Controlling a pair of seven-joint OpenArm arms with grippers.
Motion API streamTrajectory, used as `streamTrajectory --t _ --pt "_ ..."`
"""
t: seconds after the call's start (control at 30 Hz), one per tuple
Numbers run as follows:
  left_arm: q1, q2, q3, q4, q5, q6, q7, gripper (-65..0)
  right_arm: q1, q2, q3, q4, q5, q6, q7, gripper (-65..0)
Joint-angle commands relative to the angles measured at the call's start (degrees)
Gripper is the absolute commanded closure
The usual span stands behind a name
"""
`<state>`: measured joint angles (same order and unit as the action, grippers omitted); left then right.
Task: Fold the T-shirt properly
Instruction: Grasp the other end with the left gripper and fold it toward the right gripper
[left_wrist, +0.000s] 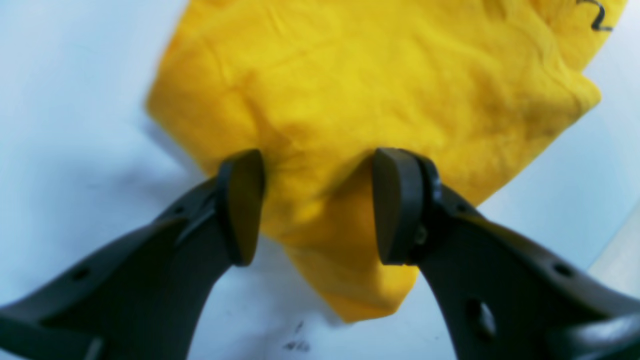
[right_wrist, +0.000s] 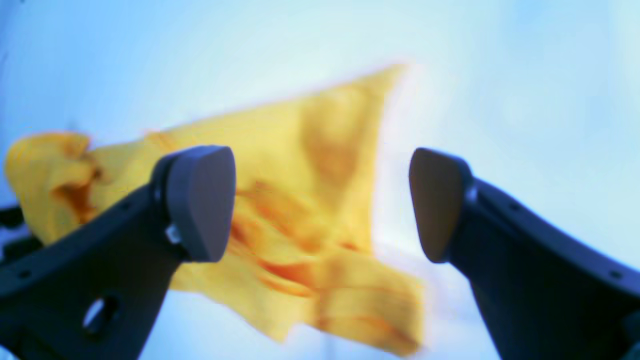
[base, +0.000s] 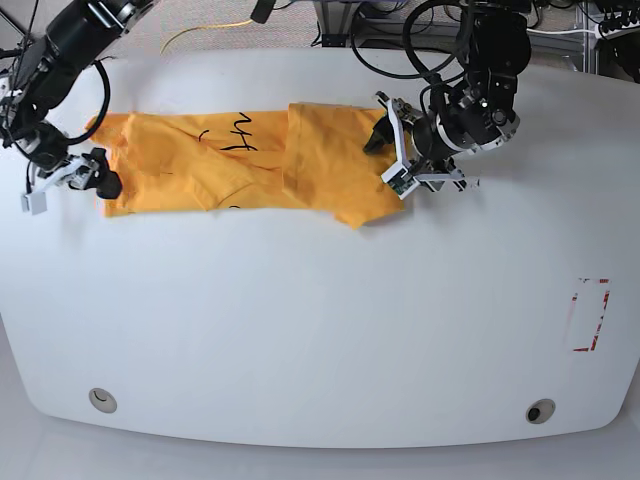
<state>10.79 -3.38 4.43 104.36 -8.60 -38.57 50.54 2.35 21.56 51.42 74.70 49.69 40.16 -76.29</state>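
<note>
Yellow T-shirt (base: 230, 165) stretched flat across far half of white table (base: 320, 330).
Left gripper (base: 388, 160) moving at shirt's right edge, jaws apart, cloth between but unpinched. Right gripper (base: 70, 180) at left edge, gaped wide, nothing held. Black lettering (base: 240, 128) showed near the far hem.

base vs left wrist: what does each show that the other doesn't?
Base only: the whole white table, both arms, the right gripper at the shirt's far end, a red-marked rectangle, and the T-shirt lying as a long band. Left wrist only: a close look at the left gripper, jaws apart over a shirt corner, and dark scuffs on the table. Both: the yellow shirt with black lettering.
</note>
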Motion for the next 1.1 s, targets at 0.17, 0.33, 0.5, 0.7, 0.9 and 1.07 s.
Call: streamTrajectory --t 0.17,0.33,0.5,0.7,0.9,1.07 --pt "-3.97 0.08 -0.43 -4.71 -0.85 -0.16 -1.09 -31.2 1.83 5.65 -0.30 -10.74 1.87 -0.16 4.51 -51.7" --pt "-3.80 0.08 -0.51 -3.39 -0.85 -0.16 -1.09 -31.2 -0.11 3.54 -0.30 -10.74 1.87 -0.16 4.42 -51.7" --pt "-4.15 0.17 -0.51 -2.07 -0.85 -0.16 -0.92 -31.2 -2.39 -0.95 -0.39 -5.38 1.96 -0.16 1.52 -51.7" --pt "-4.41 1.57 -0.43 -2.33 -0.59 -0.16 -0.92 -31.4 -3.98 -8.77 -0.47 6.31 1.69 -0.16 -3.22 -51.7" --pt "-4.41 1.75 -0.07 -2.60 -0.50 -0.07 -0.92 -31.7 -3.98 -11.06 -2.32 8.25 1.69 -0.16 -2.35 -36.5" --pt "-5.20 3.77 -0.25 -7.08 -0.41 -0.07 -0.92 -31.7 -3.62 -10.79 -5.57 8.86 1.69 -0.16 -1.20 -0.5"
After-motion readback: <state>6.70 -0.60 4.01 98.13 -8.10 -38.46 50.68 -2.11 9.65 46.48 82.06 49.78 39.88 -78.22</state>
